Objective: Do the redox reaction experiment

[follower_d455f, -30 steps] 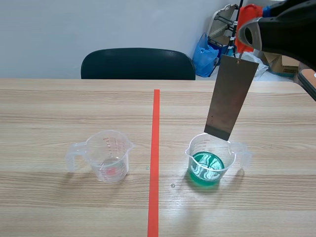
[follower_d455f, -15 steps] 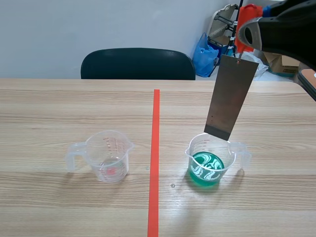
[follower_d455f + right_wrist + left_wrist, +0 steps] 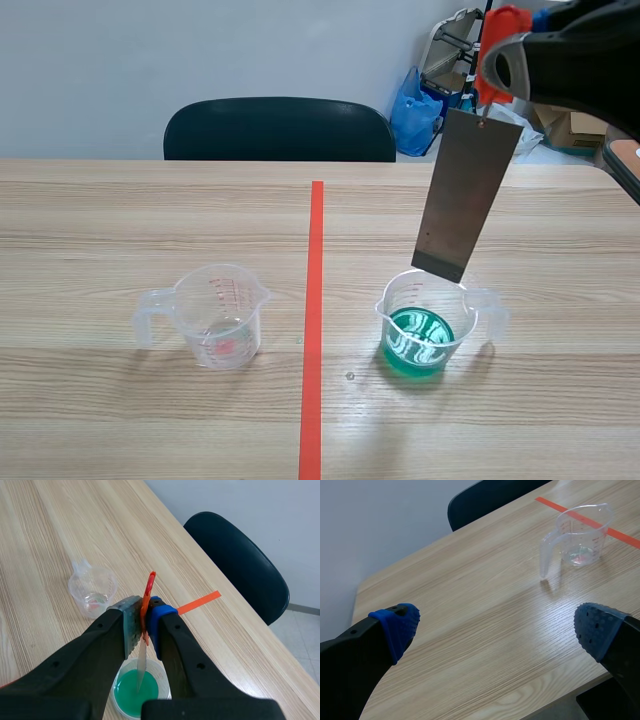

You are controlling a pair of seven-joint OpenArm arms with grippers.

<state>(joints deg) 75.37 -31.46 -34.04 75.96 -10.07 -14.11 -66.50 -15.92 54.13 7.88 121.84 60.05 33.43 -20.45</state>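
A grey metal sheet [image 3: 465,195] hangs from an orange-red clip [image 3: 500,30] held by my right gripper [image 3: 490,60], which is raised at the upper right. The sheet's lower corner sits just above the rim of a clear measuring cup with green liquid [image 3: 420,335]. In the right wrist view my right gripper [image 3: 142,622] is shut on the clip [image 3: 148,592], the sheet [image 3: 142,667] edge-on over the green cup [image 3: 137,690]. A second clear cup [image 3: 218,318], nearly empty with a reddish trace, stands left of the tape line. My left gripper [image 3: 495,630] is open, well short of that cup [image 3: 577,542].
A black chair [image 3: 280,128] stands behind the table's far edge. Bags and boxes [image 3: 430,100] lie beyond the table at the back right. An orange-red tape line [image 3: 314,320] runs down the table's middle between the two cups.
The metal sheet has risen very slightly above the green cup. The green liquid's swirl has shifted. The left cup has not moved.
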